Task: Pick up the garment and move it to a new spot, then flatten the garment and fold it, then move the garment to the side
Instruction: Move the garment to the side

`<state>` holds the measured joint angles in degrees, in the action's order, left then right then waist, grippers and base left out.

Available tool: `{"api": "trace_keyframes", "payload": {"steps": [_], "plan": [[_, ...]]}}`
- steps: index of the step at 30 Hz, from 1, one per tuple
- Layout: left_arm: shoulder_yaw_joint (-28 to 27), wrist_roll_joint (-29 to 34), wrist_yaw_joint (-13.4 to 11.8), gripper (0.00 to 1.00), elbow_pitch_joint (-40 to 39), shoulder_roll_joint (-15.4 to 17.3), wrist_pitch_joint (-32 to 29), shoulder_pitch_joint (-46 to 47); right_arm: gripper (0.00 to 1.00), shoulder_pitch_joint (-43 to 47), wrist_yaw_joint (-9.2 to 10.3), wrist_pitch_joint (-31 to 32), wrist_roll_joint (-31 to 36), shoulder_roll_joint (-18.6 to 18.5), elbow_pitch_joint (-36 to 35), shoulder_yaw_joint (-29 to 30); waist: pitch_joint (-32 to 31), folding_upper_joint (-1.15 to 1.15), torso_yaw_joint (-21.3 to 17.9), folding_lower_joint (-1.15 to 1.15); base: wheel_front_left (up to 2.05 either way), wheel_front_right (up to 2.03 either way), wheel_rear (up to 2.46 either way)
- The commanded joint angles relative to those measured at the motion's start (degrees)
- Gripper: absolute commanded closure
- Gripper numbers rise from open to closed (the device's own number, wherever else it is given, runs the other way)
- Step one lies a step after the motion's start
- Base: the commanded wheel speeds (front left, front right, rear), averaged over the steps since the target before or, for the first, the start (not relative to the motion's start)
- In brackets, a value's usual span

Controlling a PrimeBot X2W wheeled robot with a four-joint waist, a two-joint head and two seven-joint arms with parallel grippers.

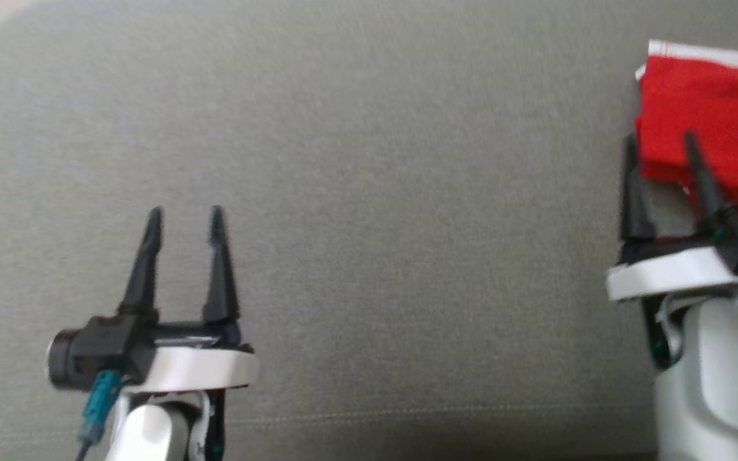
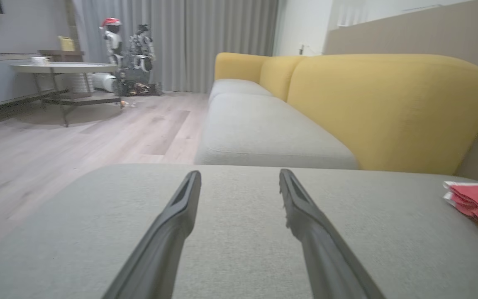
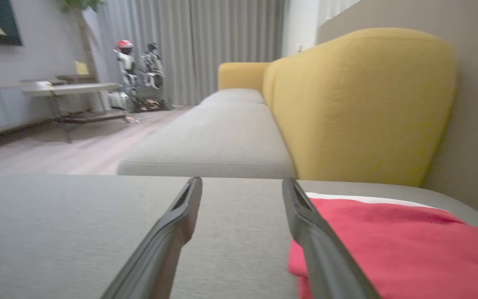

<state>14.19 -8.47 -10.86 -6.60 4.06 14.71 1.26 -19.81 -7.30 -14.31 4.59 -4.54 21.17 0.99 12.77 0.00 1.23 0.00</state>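
Head view: the red garment, folded with a white band along its far edge, lies at the right side of the grey seat cushion. It is well apart from the left jaws, which stand apart over bare fabric at the lower left. The right jaws are also apart and hold nothing; one finger crosses the garment's near-left corner, and the other stands just beside the cloth over bare cushion. The task looks all but done, so the danger lies in the withdrawal. If the right arm pulls back low, the finger over the corner could catch the top layer and drag the fold open or tug the stack askew. Whether that finger touches the cloth I cannot tell. In the right wrist view the garment lies close to the cushion's right edge, well short of the yellow backrest. A sideways nudge might therefore bunch it there or tip it over the rim.
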Motion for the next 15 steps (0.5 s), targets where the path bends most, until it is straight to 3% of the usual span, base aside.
{"api": "trace_keyframes", "payload": {"steps": [1,8,15], "plan": [[-2.8,-0.1,0.2,0.0,-1.8,-0.1,0.3,1.0,0.0,0.1,-0.19,-0.6,-1.5,0.5,-2.5,-2.4,-3.0,0.0,1.7,0.0,0.0,0.0,0.0],[-5.0,1.7,0.9,0.0,-2.8,-0.8,0.3,-2.7,0.0,9.6,-0.19,-0.7,-8.3,1.5,-8.2,-7.2,-7.6,0.0,3.6,0.0,0.0,0.0,0.0],[-4.9,7.4,0.7,0.0,-4.7,-0.7,0.3,-5.9,0.0,16.1,-0.19,-0.7,-8.5,1.6,-11.3,-8.8,-9.8,0.0,3.9,0.0,0.0,0.0,0.0]]}}
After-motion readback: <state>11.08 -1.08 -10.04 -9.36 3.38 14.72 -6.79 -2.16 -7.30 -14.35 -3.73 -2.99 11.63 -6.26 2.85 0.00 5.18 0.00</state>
